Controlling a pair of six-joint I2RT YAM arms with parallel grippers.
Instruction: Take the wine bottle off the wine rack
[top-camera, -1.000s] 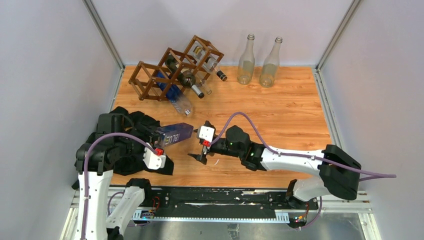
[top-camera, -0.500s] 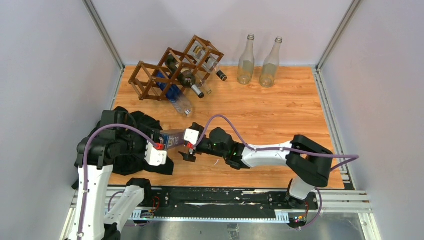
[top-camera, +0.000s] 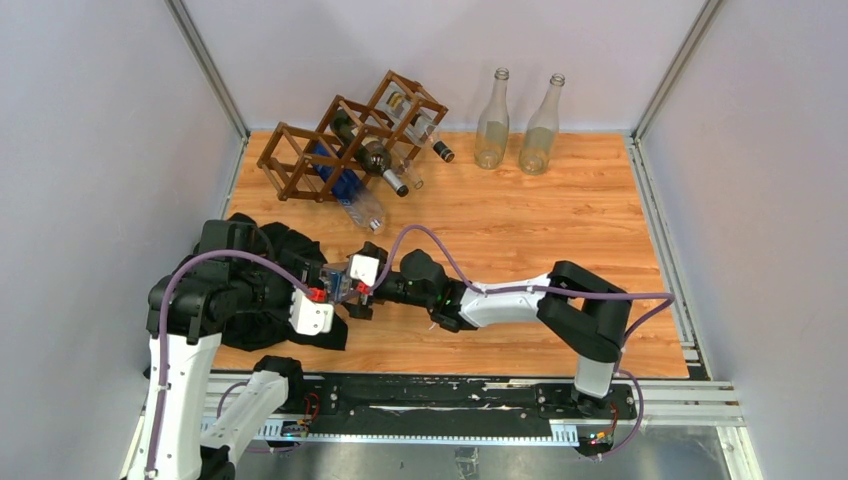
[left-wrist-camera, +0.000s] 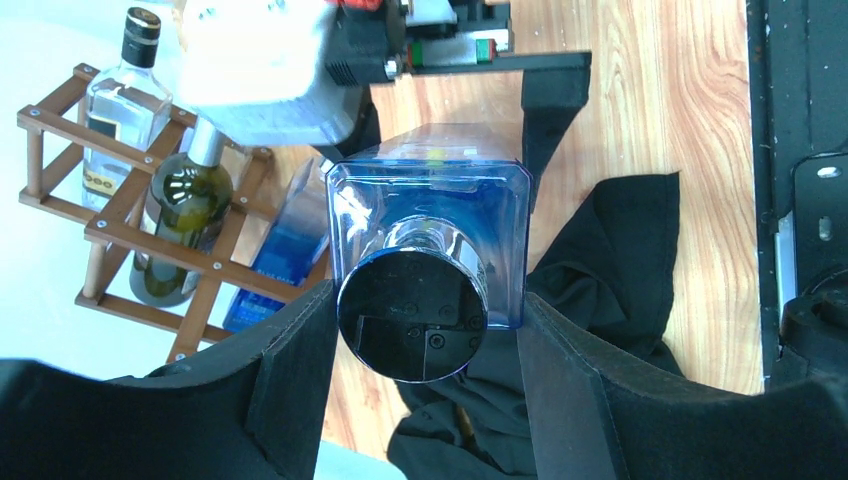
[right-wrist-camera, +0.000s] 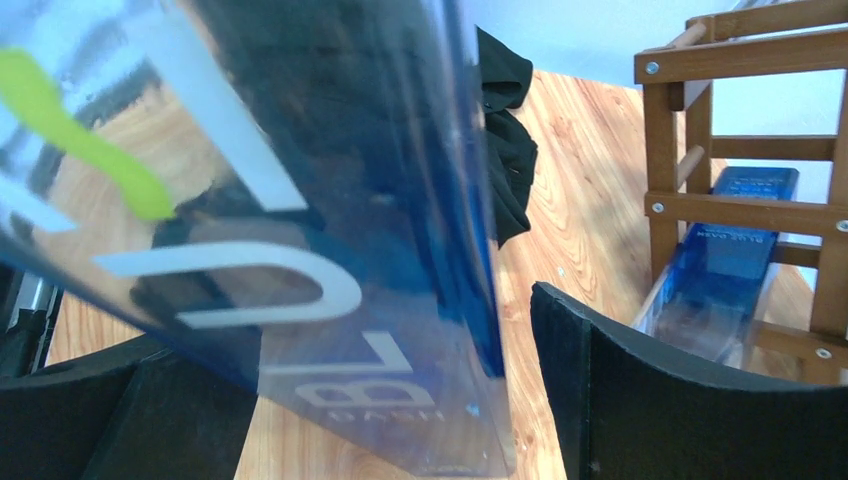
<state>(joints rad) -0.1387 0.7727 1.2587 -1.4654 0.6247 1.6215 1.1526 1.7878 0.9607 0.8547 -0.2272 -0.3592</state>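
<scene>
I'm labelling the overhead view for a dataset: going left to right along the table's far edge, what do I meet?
wine rack → first clear bottle → second clear bottle

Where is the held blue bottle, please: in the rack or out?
Out: the left gripper holds the blue bottle apart from the wine rack.

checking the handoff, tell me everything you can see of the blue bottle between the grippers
The blue bottle looks like clear blue glass, square in section with flat sides, white lettering on one side and a shiny round cap. It is held at a steep slant above the near left of the table, off the wine rack, cap toward the left arm. The left gripper is shut on its neck end; the open right gripper straddles its body, one finger clearly apart from it.
</scene>
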